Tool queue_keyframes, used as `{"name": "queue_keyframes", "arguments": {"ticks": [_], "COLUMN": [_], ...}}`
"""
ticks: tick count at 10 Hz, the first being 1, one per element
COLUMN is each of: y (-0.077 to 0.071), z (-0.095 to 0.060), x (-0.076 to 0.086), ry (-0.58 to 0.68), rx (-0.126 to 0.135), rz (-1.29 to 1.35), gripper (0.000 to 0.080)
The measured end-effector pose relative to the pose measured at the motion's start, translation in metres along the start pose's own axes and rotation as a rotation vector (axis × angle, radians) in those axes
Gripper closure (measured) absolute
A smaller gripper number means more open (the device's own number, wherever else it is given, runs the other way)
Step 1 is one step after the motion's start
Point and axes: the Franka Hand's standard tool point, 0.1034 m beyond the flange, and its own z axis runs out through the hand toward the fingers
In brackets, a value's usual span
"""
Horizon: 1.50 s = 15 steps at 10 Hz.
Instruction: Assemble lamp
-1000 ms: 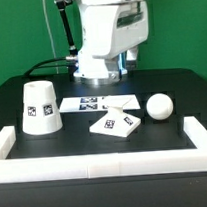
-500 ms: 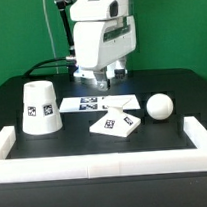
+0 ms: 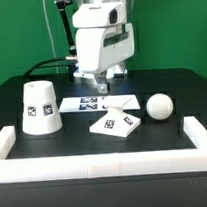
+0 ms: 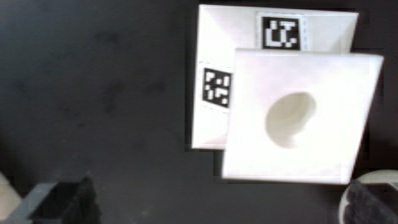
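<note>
Spread wide and empty, gripper (image 3: pixel 99 87) above flat square tagged base (image 3: pixel 116 122); smooth round bulb (image 3: pixel 159 107), tapered matte shade (image 3: pixel 39 107) sitting apart.

Black table (image 3: pixel 11 103) carries shade (image 3: pixel 39 106), marker board (image 3: pixel 89 103), square base (image 3: pixel 115 122), bulb (image 3: pixel 159 107); white border rail (image 3: pixel 96 164) along edge.

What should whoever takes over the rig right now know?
Tool: open, empty, hanging above the base and marker board.
Base: flat on the table, mid-scene.
Shade: standing at the exterior view's left.
Bulb: loose at the exterior view's right.
All three parts lie apart.
Done: nothing joined.
Left: the whole assembly, starting with a first grasp.
</note>
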Motion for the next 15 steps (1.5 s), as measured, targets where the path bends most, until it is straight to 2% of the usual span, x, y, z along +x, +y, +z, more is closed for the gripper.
{"name": "queue_keyframes", "arguments": {"ticks": [3, 5, 12, 15], "y": [-0.018, -0.021, -0.029, -0.029], "z": [0.014, 0.019, 0.042, 0.045], "x": [-0.005, -0.004, -0.008, -0.013], "ry": [0.014, 0.018, 0.010, 0.007], "rx": [-0.020, -0.025, 0.007, 0.013], "rz": [0.001, 0.001, 0.005, 0.013], "gripper": [0.0100, 0.0100, 0.0100, 0.0100]}}
